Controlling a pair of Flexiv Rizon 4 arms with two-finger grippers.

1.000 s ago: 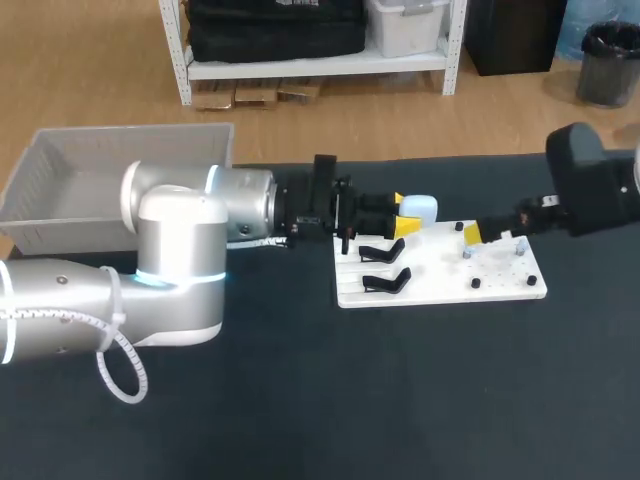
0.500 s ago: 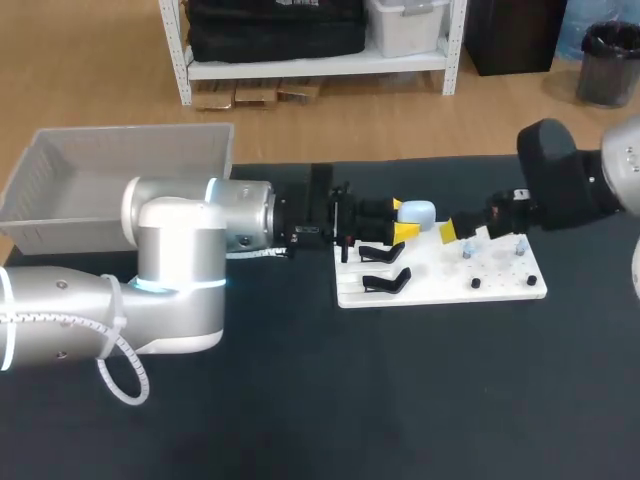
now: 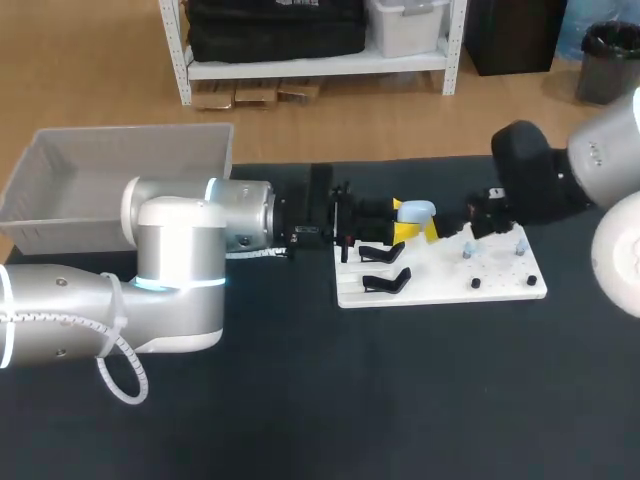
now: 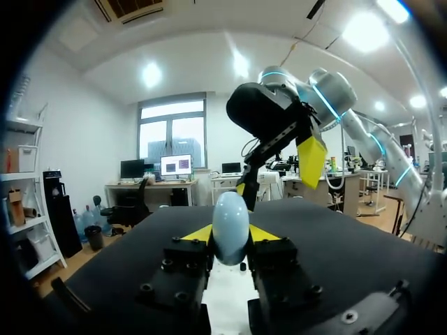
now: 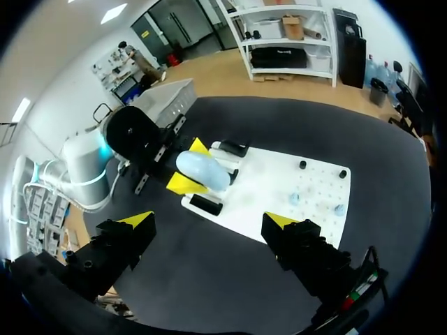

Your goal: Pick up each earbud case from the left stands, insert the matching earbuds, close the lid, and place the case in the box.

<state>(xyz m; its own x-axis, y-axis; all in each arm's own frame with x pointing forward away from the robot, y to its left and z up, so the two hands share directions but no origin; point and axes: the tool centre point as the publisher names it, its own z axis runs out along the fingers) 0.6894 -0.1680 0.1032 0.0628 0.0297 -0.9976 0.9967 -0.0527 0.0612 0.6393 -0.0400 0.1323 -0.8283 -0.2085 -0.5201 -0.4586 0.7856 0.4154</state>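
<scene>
Earbud case [image 4: 230, 225] is clamped between the yellow tips of the left gripper [image 3: 412, 220], over the white board's [image 3: 500, 285] far edge beside the black stands [image 3: 385, 282] — offered up, I judge, for loading. Facing it, the right gripper [image 5: 209, 223] hangs spread wide and empty — free to fetch earbuds.

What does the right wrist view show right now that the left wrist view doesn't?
Only the right wrist view: the black stands, the small pieces at the board's other end, the gray box and the left arm. Only the left wrist view: the right arm, hanging ahead of the case. Both: the pale blue earbud case held by the fingers of the left gripper, the white board beneath, and the open right gripper.
</scene>
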